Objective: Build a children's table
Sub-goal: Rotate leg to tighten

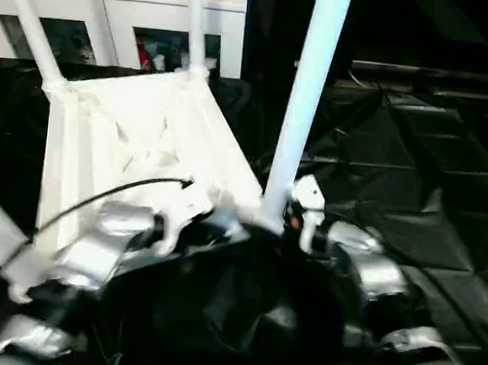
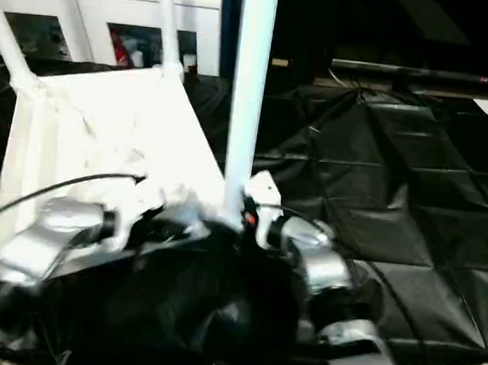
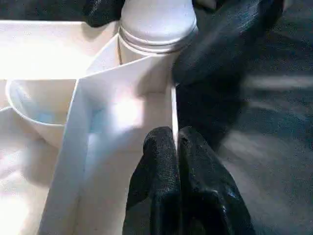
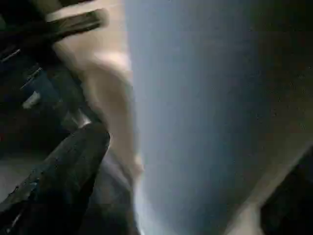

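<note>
White tabletop (image 1: 138, 132) near edge hidden behind forearms; left hand (image 3: 177, 147) pinches rim; right hand (image 4: 73, 161) blurred, spread beside leg (image 1: 304, 111).

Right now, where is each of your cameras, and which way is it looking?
Left eye view: on the head, looking forward and down at the upturned tabletop with its legs up; both silver forearms show.
Right eye view: a little beside it, same scene, with the near leg rising by the right gripper.
Left wrist view: on the left wrist, looking along the shut left gripper at the tabletop's edge and a corner socket.
Right wrist view: on the right wrist, close against the near leg; one black finger shows.
Shared: all see the table.
</note>
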You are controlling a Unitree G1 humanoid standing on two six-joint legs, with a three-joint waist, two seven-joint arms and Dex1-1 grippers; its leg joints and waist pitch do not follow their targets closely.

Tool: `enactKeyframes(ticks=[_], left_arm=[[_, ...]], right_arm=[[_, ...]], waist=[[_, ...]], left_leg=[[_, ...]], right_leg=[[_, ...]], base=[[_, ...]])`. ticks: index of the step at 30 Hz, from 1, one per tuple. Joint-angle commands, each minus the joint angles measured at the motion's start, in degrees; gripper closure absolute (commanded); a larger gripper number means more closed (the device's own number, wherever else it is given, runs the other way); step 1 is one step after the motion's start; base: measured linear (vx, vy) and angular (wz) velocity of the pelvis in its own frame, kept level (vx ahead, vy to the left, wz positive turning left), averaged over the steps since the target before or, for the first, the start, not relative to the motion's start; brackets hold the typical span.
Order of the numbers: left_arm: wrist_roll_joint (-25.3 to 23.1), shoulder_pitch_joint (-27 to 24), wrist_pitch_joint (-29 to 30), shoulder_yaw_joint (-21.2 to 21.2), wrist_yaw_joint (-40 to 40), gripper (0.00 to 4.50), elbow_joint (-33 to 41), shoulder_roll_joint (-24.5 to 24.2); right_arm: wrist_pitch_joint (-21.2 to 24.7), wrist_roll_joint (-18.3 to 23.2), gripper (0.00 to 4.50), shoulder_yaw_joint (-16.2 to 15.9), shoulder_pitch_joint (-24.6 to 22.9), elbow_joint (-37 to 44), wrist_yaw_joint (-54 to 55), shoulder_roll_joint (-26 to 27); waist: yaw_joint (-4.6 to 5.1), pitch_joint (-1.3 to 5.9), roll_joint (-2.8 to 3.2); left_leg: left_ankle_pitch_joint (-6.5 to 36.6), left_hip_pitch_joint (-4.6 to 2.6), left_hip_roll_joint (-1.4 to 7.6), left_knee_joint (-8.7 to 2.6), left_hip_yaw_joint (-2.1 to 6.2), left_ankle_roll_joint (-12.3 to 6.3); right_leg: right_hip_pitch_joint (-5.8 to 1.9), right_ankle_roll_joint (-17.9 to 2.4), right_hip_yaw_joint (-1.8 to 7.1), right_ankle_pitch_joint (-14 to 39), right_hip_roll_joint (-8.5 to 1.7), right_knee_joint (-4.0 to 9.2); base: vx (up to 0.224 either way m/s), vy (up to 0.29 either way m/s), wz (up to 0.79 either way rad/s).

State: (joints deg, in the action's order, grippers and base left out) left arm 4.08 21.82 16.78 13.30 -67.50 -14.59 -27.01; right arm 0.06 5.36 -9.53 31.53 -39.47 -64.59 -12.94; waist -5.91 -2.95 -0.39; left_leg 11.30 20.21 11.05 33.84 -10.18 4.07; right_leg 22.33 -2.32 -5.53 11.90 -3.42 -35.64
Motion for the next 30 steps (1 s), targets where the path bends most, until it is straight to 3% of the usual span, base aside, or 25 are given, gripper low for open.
enactKeyframes(ticks=[1, 3, 9, 15, 20, 23, 25, 30], left_arm=[[3.03, -0.01, -1.08, 1.1, -6.03, 4.5, 3.17, 0.04], [3.36, -0.11, -0.54, 1.03, -7.01, 4.5, 3.47, -0.26], [4.69, -0.27, -0.03, 1.95, -8.4, 4.5, 3.6, -1.81], [4.21, -0.52, -0.15, 1.78, -9.23, 4.5, 3.61, -1.81], [3.07, 0.03, -1.64, 1.43, -5.67, 4.5, 2.39, -0.79], [1.68, 1.45, -1.67, -0.29, 1.74, 4.5, 0.21, 2.07], [1.35, 2.12, -1.27, -1.26, 5.16, 4.5, -0.37, 3.76], [-0.53, 2.98, 0.52, -2.16, 12.95, 4.5, 0.11, 7.31]], right_arm=[[1.78, 1.02, 0.04, -1.49, -0.11, 1.77, -5.89, -1.1], [2.27, 1.23, 0.2, -1.82, -0.24, 2.04, -6.91, -1.45], [3.16, 2.45, 0.85, -1.83, -0.08, 2.57, -8.36, -1.74], [5.01, 3.04, 1.33, -2.38, -1.14, 4.51, -10.38, -1.88], [5.0, 3.02, 1.77, -2.09, -1.9, 4.66, -8.57, -1.05], [5.45, 2.5, 1.92, -0.15, -2.29, 3.8, -0.92, 1.63], [5.96, 2.02, 1.95, 1.01, -2.08, 2.56, 4.7, 3.47], [5.22, -0.22, 2.07, 2.52, -1.69, -1.55, 19.47, 9.17]], waist=[[-0.12, 3.6, -0.01], [-0.31, 3.55, -0.08], [-0.47, 3.36, -0.15], [-0.5, 3.51, -0.09], [-0.53, 3.46, -0.12], [-0.33, 3.26, -0.24], [-0.17, 3.08, -0.39], [0.62, 3.07, -0.35]], left_leg=[[5.31, -0.17, 3.01, -3.45, 0.67, -5.38], [5.07, -0.14, 3.02, -3.5, 0.65, -5.49], [7.3, -0.24, 2.99, -3.79, 0.84, -3.41], [5.49, -0.11, 3.0, -3.64, 0.84, -3.97], [6.25, -0.21, 2.99, -3.68, 0.81, -3.53], [7.42, -0.26, 2.93, -3.86, 0.9, -2.83], [8.93, -0.39, 2.72, -4.01, 0.96, -1.85], [9.4, -0.23, 2.65, -4.21, 1.21, -0.46]], right_leg=[[-2.88, -11.36, 3.91, 6.09, -5.31, 3.81], [-2.86, -11.79, 3.91, 5.94, -5.38, 3.84], [-2.84, -10.83, 3.93, 11.14, -5.64, 4.37], [-2.93, -11.35, 3.89, 7.43, -5.46, 3.96], [-2.86, -11.3, 3.91, 8.98, -5.6, 4.22], [-2.83, -10.51, 3.97, 11.37, -5.66, 4.54], [-2.85, -9.14, 4.01, 15.9, -5.79, 5.11], [-2.78, -8.0, 3.91, 18.85, -5.86, 5.28]], base=[[0.0, 0.0, 0.0], [0.0, 0.0, 0.0], [0.0, 0.0, 0.0], [0.0, 0.0, 0.0], [0.0, 0.0, 0.0], [0.0, 0.0, 0.0], [0.0, 0.0, 0.0], [0.0, 0.0, 0.0]])
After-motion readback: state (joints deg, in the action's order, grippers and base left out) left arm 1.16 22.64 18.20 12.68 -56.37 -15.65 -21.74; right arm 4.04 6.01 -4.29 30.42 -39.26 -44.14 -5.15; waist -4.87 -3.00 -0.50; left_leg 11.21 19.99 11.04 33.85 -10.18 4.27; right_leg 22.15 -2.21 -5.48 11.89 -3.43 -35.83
